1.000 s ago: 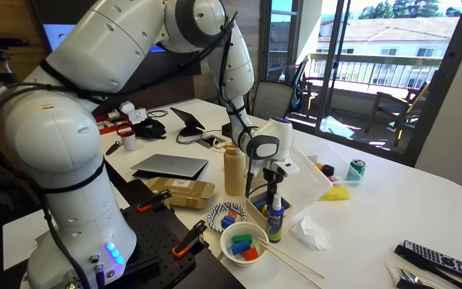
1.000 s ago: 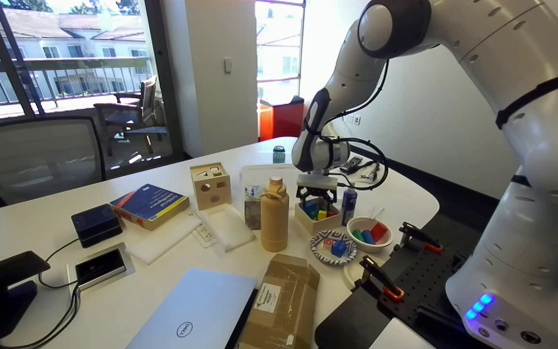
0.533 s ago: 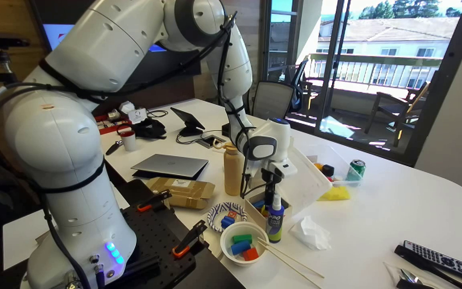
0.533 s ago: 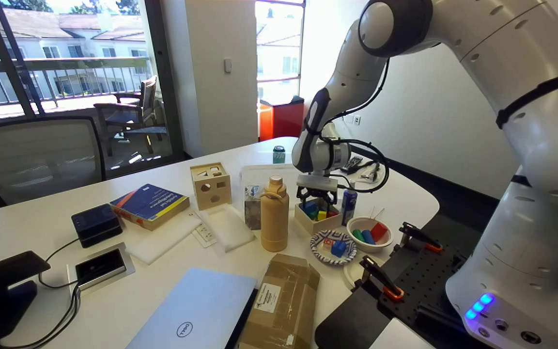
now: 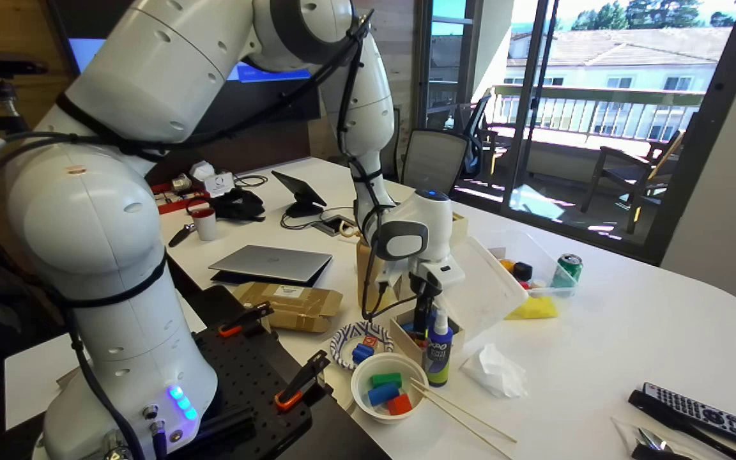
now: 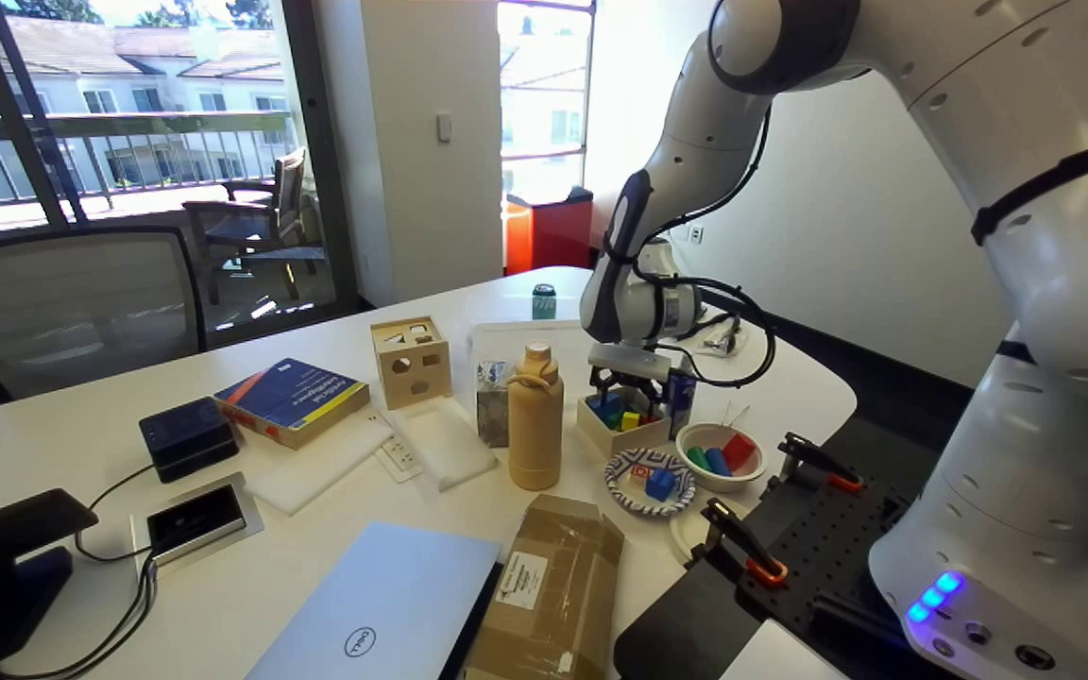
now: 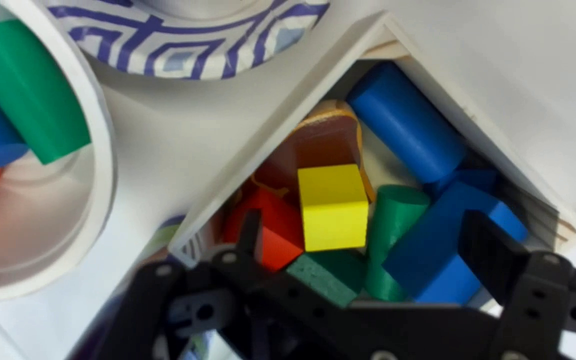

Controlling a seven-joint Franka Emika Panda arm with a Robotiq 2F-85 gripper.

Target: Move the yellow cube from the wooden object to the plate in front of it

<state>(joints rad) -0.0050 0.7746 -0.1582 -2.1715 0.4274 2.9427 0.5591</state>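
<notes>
The yellow cube (image 7: 334,210) lies among coloured blocks inside the open pale wooden box (image 7: 278,135), the wooden object. In an exterior view the cube (image 6: 631,421) shows over the front wall of the box (image 6: 612,440). The plate (image 7: 188,55) with its blue-patterned rim stands beside the box; in both exterior views the plate (image 5: 340,340) (image 6: 618,484) holds a blue block and a small red-marked piece. My gripper (image 7: 363,227) points down over the box, its fingers wide apart with nothing held. The cube sits ahead of the fingers, nearer the left one in the wrist view.
A red block (image 7: 278,225), green cylinder (image 7: 393,225) and blue blocks (image 7: 443,245) crowd the cube. A white bowl (image 5: 358,383) with blocks, a spray bottle (image 5: 438,354), a tan bottle (image 6: 535,425) and a clear bin lid (image 5: 483,294) stand close around the box.
The gripper has shifted a little over the box, toward the robot base, at about the same height. It stays open. The cube, box and plate have not moved.
</notes>
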